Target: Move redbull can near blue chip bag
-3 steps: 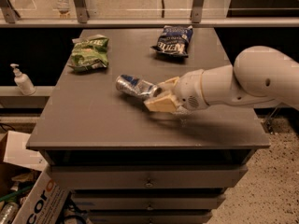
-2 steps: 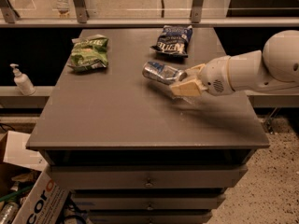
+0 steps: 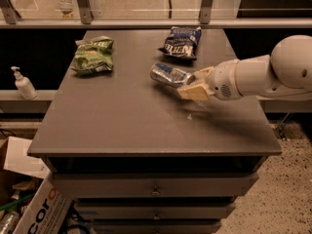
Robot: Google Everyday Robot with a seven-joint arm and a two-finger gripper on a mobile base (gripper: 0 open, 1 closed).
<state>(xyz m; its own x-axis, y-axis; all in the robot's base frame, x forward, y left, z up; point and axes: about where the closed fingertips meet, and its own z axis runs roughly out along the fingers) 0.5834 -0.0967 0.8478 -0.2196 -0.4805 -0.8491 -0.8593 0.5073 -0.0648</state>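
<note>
The redbull can (image 3: 167, 75) is a slim silver and blue can, held on its side just above the grey table (image 3: 122, 116), right of the middle. My gripper (image 3: 193, 84) is shut on its right end, with the white arm (image 3: 258, 74) reaching in from the right. The blue chip bag (image 3: 181, 42) lies at the back of the table, a short way behind the can and apart from it.
A green chip bag (image 3: 94, 55) lies at the back left of the table. A soap dispenser (image 3: 23, 83) stands on a ledge left of the table. A cardboard box (image 3: 34, 206) sits on the floor at the lower left. Drawers run below the tabletop.
My gripper has carried the can to the right and toward the back of the table, closer to the blue chip bag.
</note>
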